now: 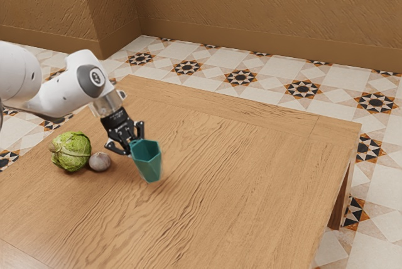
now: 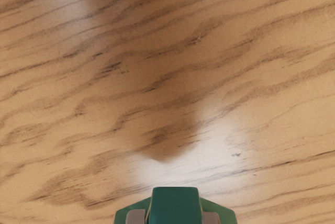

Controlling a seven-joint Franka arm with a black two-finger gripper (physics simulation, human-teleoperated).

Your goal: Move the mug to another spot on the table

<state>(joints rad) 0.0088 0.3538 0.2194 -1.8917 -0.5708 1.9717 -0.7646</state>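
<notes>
- The teal mug (image 1: 147,160) hangs from the gripper (image 1: 130,146), just under and slightly ahead of the fingertips, towards the exterior view's right
- It is tilted: its open mouth leans back towards the hand and its narrower base points down and away from the arm, so its long axis runs at a slant from the fingers down to the wood
- In the wrist view the mug (image 2: 175,205) sits directly beneath the hand, and its dark shadow (image 2: 162,135) falls on the boards a little ahead of it; judging from that gap, the base is off the surface, though only by a little
- The two black fingers are clamped on the mug's handle, one on each side of it, so the load is carried by that pinch
- Behind the gripper, on the arm's side, lie a green cabbage (image 1: 70,150) and a small brownish round thing (image 1: 99,161), near each other and apart from the mug
- Ahead of the gripper the table (image 1: 251,175) stretches as bare wood, and that is the way a new spot lies
- The coming move likely turns on carrying the mug outward from the hand, away from the cabbage, then lowering it base first; with the tilt, the base edge could land first and tip it
</notes>
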